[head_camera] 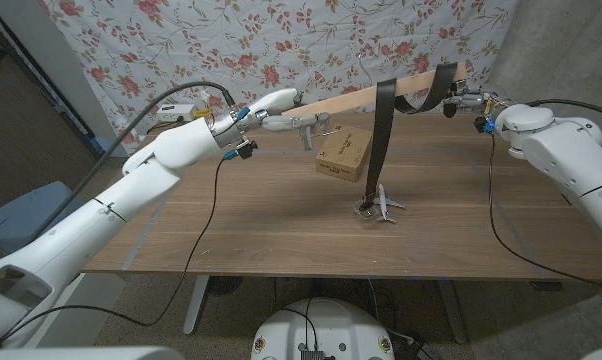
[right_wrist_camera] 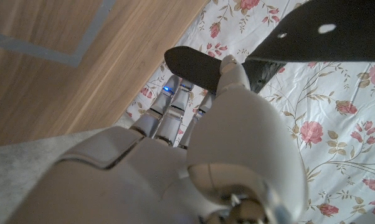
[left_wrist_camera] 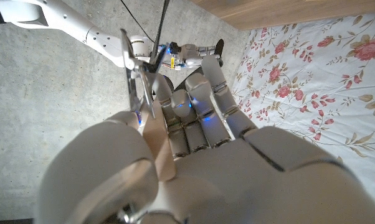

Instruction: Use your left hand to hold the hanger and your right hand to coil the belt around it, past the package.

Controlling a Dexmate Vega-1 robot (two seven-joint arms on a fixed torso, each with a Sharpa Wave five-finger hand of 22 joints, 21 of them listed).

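A long wooden hanger (head_camera: 421,88) slants up above the table's far side. My left hand (head_camera: 279,103) grips its near end; the left wrist view shows my fingers (left_wrist_camera: 203,93) wrapped around the wood (left_wrist_camera: 157,134) beside the metal hook (left_wrist_camera: 132,78). A black belt (head_camera: 383,140) is draped over the bar. One end hangs down to its buckle (head_camera: 378,207) on the table. The other end rises to my right hand (head_camera: 465,98), which pinches the belt (right_wrist_camera: 312,28) at its tip. A brown cardboard package (head_camera: 344,152) sits under the bar, left of the hanging strap.
The wooden table (head_camera: 281,230) stretches toward me. A floral cloth (head_camera: 281,40) hangs behind it. Black cables (head_camera: 493,200) trail from both arms across the table. Yellow and white items (head_camera: 181,108) lie at the far left corner.
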